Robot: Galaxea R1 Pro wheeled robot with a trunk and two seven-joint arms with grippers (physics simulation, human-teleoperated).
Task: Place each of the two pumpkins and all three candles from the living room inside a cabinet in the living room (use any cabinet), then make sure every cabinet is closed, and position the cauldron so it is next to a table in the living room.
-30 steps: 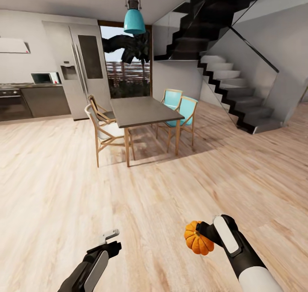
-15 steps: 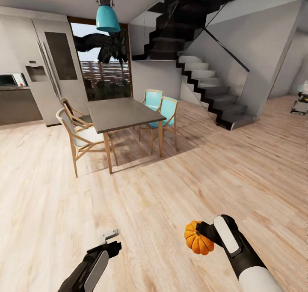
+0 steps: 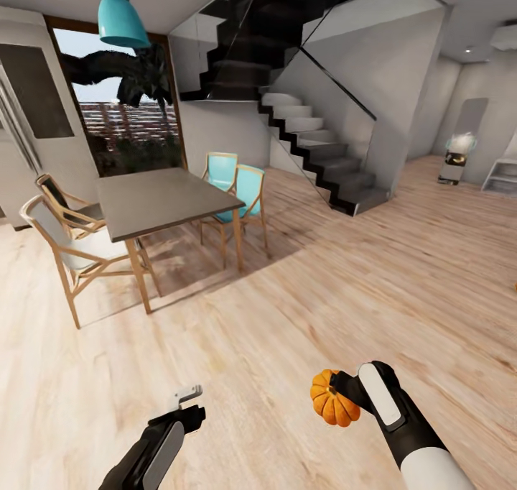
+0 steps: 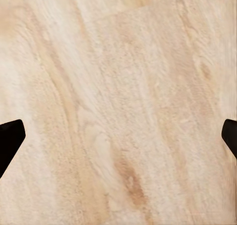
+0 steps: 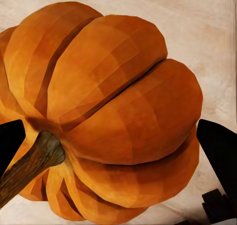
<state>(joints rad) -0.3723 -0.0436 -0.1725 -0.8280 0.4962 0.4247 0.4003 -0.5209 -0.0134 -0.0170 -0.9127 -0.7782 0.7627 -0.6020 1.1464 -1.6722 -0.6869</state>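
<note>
Both arms are glossy black with long white oval panels; both grippers end in black fingers.

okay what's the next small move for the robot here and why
Probably keep turning the base to look for the cabinet. The right gripper holds a pumpkin, the left gripper is open with nothing in it, and ahead lie a dining table and stairs.
</note>
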